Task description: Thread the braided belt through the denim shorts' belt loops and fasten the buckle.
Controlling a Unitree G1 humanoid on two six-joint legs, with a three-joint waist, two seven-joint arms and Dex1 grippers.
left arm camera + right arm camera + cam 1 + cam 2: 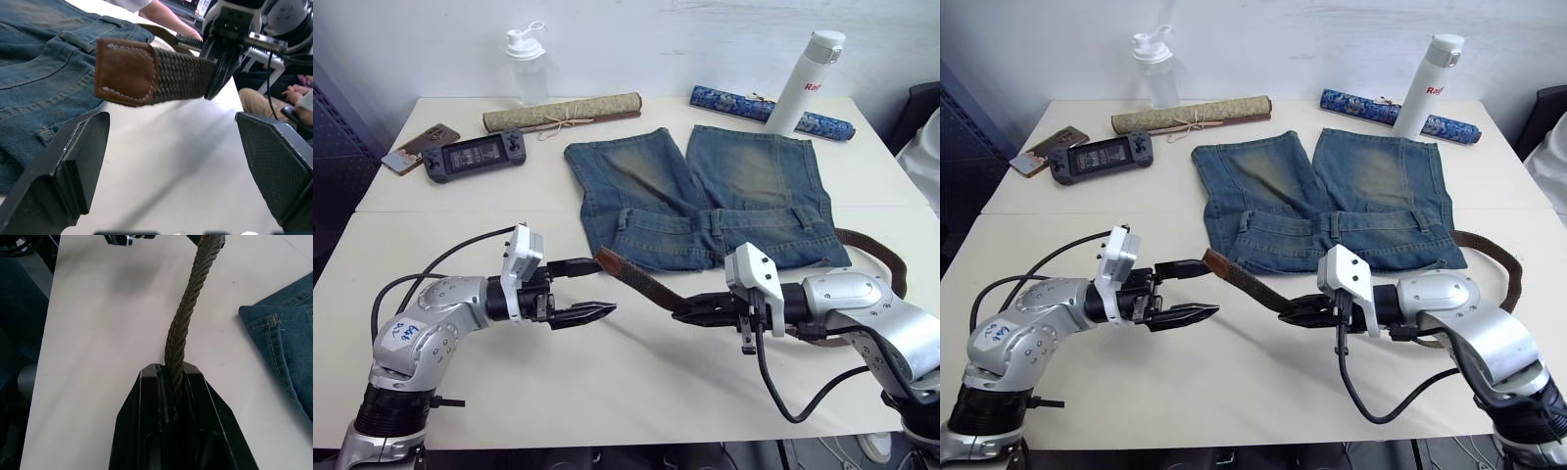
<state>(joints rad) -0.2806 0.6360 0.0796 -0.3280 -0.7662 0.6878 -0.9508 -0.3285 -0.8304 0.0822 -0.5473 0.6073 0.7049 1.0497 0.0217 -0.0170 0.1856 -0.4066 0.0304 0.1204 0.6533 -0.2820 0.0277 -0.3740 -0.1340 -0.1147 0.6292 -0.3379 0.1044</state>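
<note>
Right tool (pixel 690 311) clamps the olive-brown braided belt (pixel 641 282); left tool (pixel 595 290) gapes wide at its leather tip (no faded blue denim shorts (pixel 705 196) loop threaded yet).

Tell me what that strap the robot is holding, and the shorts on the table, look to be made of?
The belt looks like woven olive-brown cord or elastic: its braided strands show plainly. Its tip looks like matte brown leather, or an imitation, with pale stitching along the edge. The shorts look like faded blue denim, with yellowish worn patches and stitched seams.
</note>
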